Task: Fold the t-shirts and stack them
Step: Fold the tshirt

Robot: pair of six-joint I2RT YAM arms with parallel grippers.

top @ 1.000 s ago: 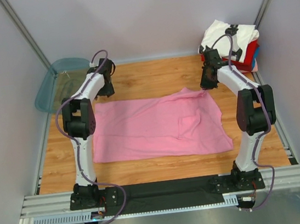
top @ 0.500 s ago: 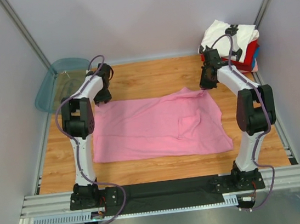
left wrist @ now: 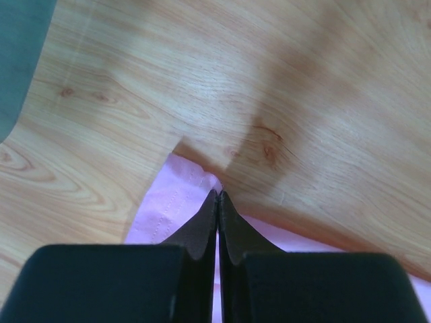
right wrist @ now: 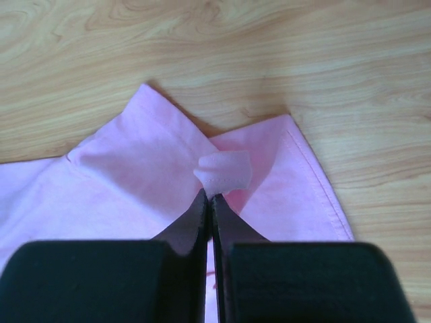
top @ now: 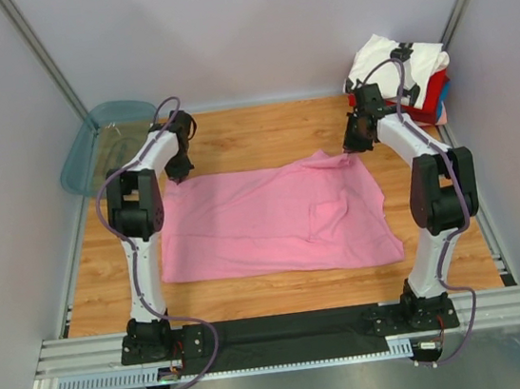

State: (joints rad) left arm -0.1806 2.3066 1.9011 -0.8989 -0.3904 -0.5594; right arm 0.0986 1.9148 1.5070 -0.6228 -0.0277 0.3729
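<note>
A pink t-shirt (top: 273,220) lies spread across the middle of the wooden table. My left gripper (top: 179,173) is at its far left corner, jaws shut on the hemmed edge of the pink t-shirt (left wrist: 176,202), as the left wrist view shows with my left gripper (left wrist: 218,196) pinching cloth. My right gripper (top: 354,144) is at the far right corner, shut on a small bunched fold of the pink t-shirt (right wrist: 225,171); my right gripper (right wrist: 211,198) holds that fold raised. Folded t-shirts (top: 407,74), white on top with red and blue beneath, are stacked at the back right.
A clear teal plastic tray (top: 99,139) sits at the back left corner, partly off the table. Grey walls enclose the table on three sides. Bare wood (top: 261,132) shows behind the shirt and along the front (top: 282,292).
My left gripper has moved down onto the shirt's far left corner and closed on its edge. The right gripper has kept its grip and lifted its corner slightly.
</note>
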